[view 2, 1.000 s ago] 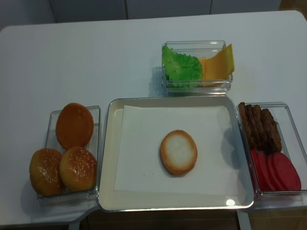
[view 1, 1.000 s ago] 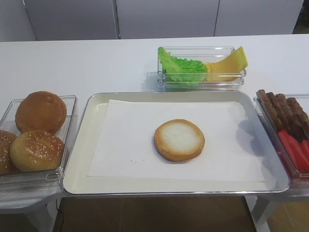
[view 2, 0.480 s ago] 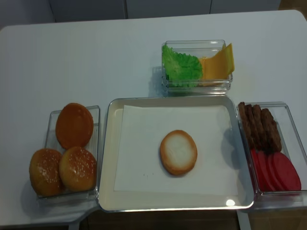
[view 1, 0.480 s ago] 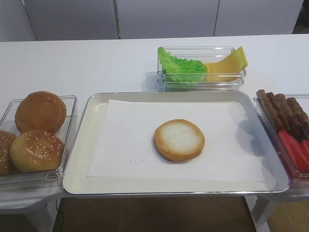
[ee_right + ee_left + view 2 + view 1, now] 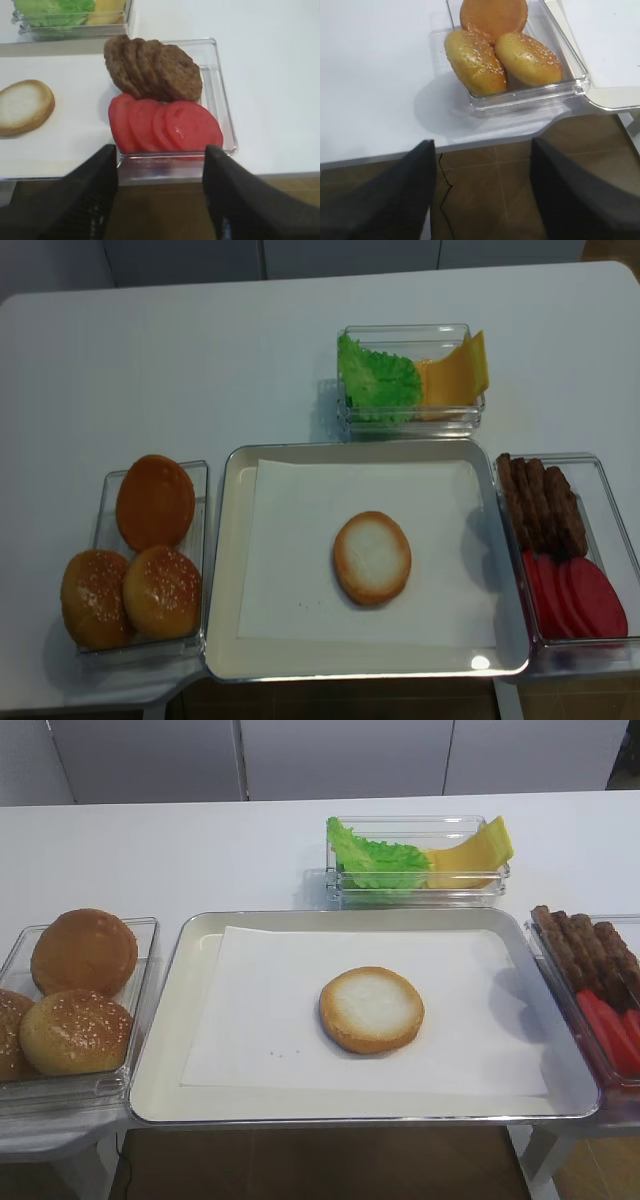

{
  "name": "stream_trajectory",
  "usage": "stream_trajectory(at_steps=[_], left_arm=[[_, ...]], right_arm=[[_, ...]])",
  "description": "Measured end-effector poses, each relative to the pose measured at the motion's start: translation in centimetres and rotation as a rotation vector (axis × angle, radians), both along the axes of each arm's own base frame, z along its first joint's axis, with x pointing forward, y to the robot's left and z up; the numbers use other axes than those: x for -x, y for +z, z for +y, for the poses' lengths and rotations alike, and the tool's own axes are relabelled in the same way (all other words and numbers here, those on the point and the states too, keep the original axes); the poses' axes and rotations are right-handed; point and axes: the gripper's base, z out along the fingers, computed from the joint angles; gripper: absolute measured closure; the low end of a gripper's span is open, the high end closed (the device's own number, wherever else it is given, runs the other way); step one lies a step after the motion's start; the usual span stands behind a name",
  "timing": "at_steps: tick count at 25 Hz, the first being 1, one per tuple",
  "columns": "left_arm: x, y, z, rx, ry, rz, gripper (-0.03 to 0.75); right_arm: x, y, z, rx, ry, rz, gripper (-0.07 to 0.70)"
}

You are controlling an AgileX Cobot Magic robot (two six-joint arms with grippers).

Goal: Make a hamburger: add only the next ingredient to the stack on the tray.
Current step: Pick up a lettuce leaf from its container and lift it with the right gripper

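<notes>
The lettuce leaf (image 5: 375,860) (image 5: 376,380), bright green and frilly, stands in a clear container (image 5: 340,885) behind the tray, and its blurred edge shows in the right wrist view (image 5: 55,10). The bun bottom (image 5: 372,1009) (image 5: 372,557) (image 5: 22,106) lies cut face up on the white paper in the metal tray (image 5: 165,1050) (image 5: 226,540). My right gripper (image 5: 160,155) is open and empty. It hovers off the table's front edge, before the tomato container. My left gripper (image 5: 482,150) is open and empty over the floor, in front of the bun container.
Yellow cheese slices (image 5: 470,855) share the lettuce container. Three bun halves (image 5: 80,990) (image 5: 495,50) fill a clear container left of the tray. Brown patties (image 5: 155,70) and red tomato slices (image 5: 165,125) fill one on the right. The table's front edge (image 5: 380,150) runs close to both grippers.
</notes>
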Motion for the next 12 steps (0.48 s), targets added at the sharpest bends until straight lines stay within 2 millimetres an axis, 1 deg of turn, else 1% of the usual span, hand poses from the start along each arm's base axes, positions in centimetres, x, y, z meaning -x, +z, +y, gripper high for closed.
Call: stream_trajectory(at_steps=[2, 5, 9, 12], left_arm=[[0.0, 0.0, 0.0, 0.0, 0.0, 0.0, 0.274], [0.0, 0.0, 0.0, 0.0, 0.0, 0.0, 0.274], [0.0, 0.0, 0.0, 0.0, 0.0, 0.0, 0.274], [0.0, 0.0, 0.0, 0.0, 0.0, 0.0, 0.274]], right_arm=[[-1.2, 1.0, 0.1, -0.015, 0.002, 0.008, 0.222], [-3.5, 2.4, 0.3, -0.026, -0.001, 0.03, 0.223], [-7.2, 3.7, 0.7, -0.07, 0.0, 0.048, 0.223], [-10.4, 4.2, 1.1, -0.078, 0.029, 0.084, 0.223]])
